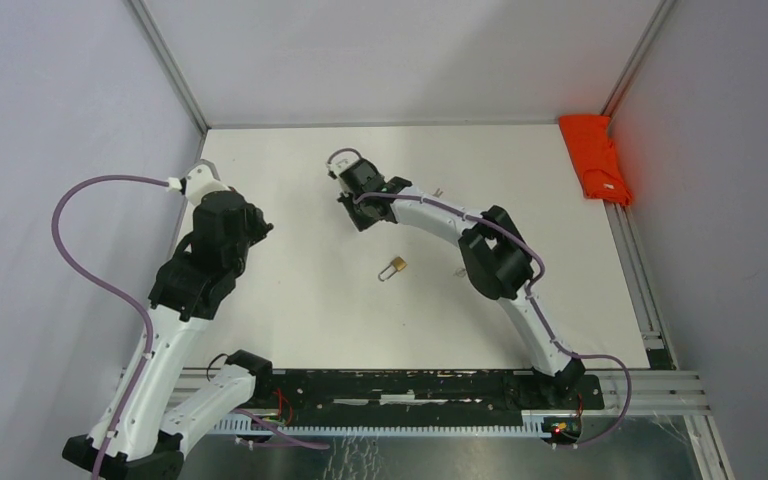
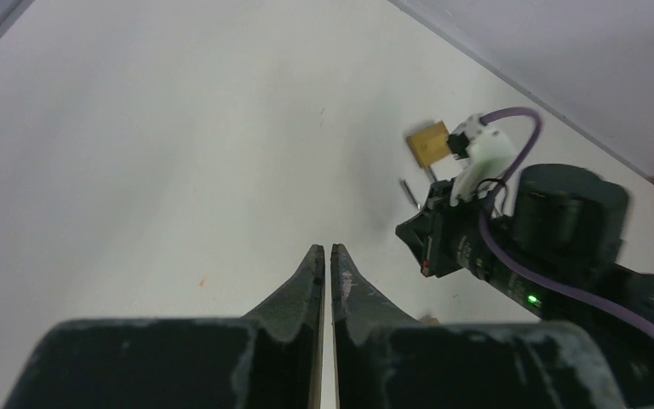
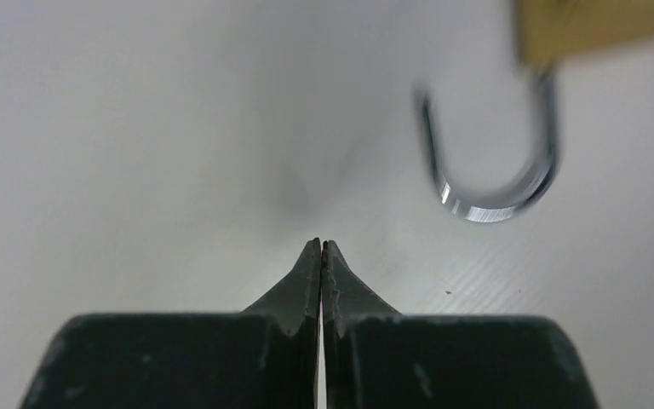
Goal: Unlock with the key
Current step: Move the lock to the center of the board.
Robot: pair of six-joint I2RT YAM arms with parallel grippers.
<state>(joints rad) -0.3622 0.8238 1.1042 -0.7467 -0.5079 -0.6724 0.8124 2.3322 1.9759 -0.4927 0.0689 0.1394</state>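
text: none readable in any view | labels, brands: none | numbers, signs: none

The left pincer (image 2: 325,251) all but closed, nothing in it, over the white surface (image 2: 136,128); brass padlock (image 2: 427,142) at one o'clock, right arm (image 2: 562,221) just beside it.

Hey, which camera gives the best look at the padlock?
The left wrist view, for the one by the right gripper: it shows its brass body partly behind the right arm. The top view hides that one under the arm; the padlock in the open there is another. The right wrist view shows a blurred shackle, body cropped.
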